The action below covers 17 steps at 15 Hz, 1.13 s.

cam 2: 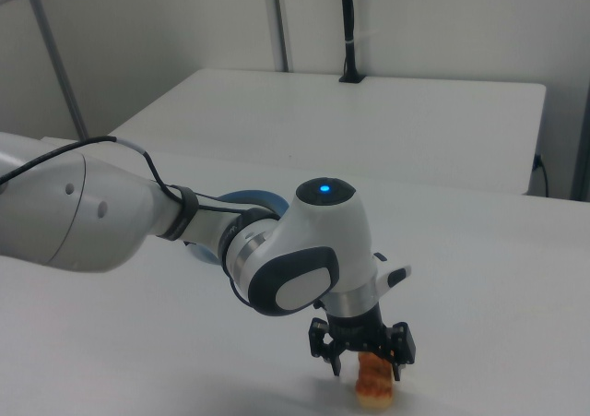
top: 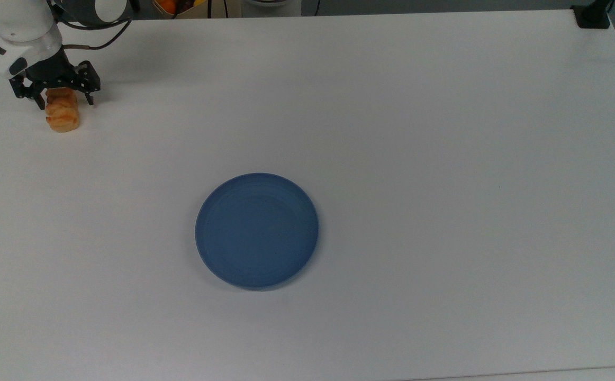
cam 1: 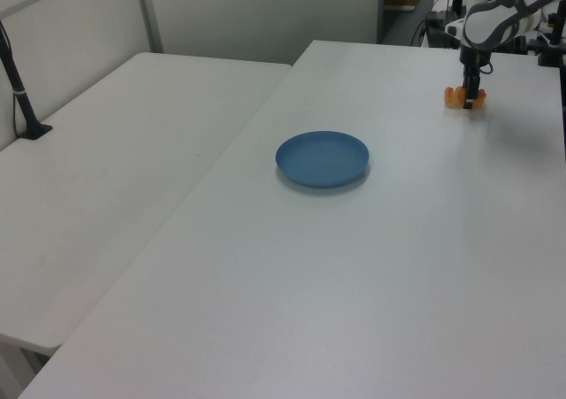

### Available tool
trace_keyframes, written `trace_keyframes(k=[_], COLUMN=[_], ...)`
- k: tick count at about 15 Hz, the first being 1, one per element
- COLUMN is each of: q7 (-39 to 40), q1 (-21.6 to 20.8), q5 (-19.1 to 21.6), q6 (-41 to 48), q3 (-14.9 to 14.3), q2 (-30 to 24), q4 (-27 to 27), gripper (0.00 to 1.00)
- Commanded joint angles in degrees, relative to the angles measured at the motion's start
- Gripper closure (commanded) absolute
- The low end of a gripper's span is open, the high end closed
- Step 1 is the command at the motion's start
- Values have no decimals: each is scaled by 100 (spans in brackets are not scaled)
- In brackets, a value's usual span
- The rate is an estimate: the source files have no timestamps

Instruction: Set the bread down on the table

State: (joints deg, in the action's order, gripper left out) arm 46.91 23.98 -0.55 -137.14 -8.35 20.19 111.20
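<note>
Top view: gripper (top: 56,100) spread wide, straddling bread (top: 62,115), gripping nothing; bread on white table (top: 418,132) at far-left corner, well apart from blue plate (top: 257,230).
Left view: bread (cam 1: 462,98) on table, far right.
Right view: fingers open above bread (cam 2: 374,380).

A flaky, ridged golden-orange bread roll (top: 62,114) with a rough, matt crust sits on the large white table (top: 392,132), whose top looks smooth and faintly sheeny under the light; the round blue plate (top: 257,230) shows a matt finish with fine concentric rings, looks like plastic; the black two-finger gripper (top: 56,94) reads as matt hard plastic or metal, and the white arm shell (cam 2: 313,259) above it is glossy, smooth plastic
</note>
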Motion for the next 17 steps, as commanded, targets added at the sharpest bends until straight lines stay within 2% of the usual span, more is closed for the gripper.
trace_keyframes(k=[1, 5, 7, 10, 12, 14, 17], q7=[-339, -945, -1558, -2429, -3000, -3746, -4758], q1=[-25, -104, -113, -288, -333, -568, -1009], q5=[90, 291, 677, 740, 932, 1083, 1092], q6=[362, 1477, 2083, 3076, 3726, 4168, 4572], q3=[-18, 26, 44, 97, 97, 105, 105], q2=[-392, -709, -841, -964, -1008, -1148, -1412], q4=[60, -571, -1081, -1855, -2338, -2620, -2709], gripper=[0, 0, 0, 0, 0, 0, 0])
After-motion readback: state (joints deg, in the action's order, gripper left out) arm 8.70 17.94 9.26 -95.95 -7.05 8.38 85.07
